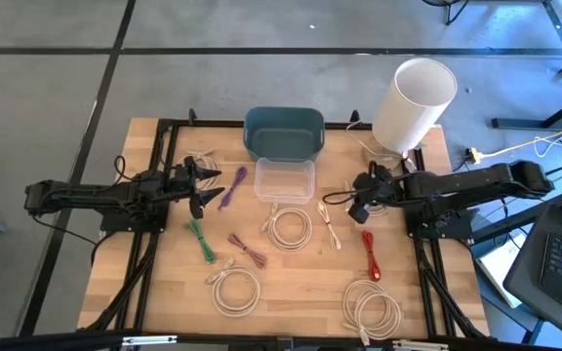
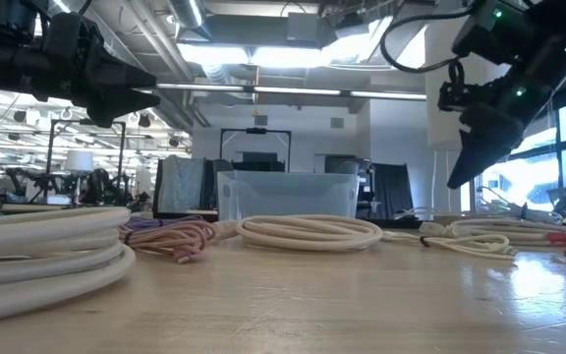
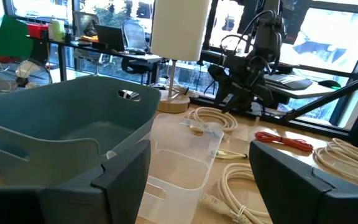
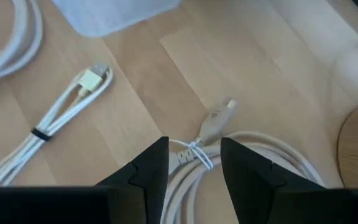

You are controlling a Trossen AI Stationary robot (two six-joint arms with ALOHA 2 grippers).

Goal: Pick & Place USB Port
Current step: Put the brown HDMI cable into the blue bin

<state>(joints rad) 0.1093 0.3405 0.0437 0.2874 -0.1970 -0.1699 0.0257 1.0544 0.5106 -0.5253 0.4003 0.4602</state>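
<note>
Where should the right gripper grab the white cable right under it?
The right gripper is best closing on the white cable at its tied neck behind the plug, coming from straight above: strands bunch narrowly there, it lies flat, and the open fingers straddle it.

A cream USB cable [image 4: 64,115], bundled with a dark tie, lies flat, apparently beside the clear container [image 1: 285,180].

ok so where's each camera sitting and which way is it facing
High: above the table, straight down; both arms, left pincer, right pincer.
Low: table height, level into the room; both arms overhead.
Left wrist: forward over the teal bin and clear container toward the right arm; own open fingers.
Right wrist: down at a white cable; own open fingers.
Shared: the clear container in high and left wrist.
</note>
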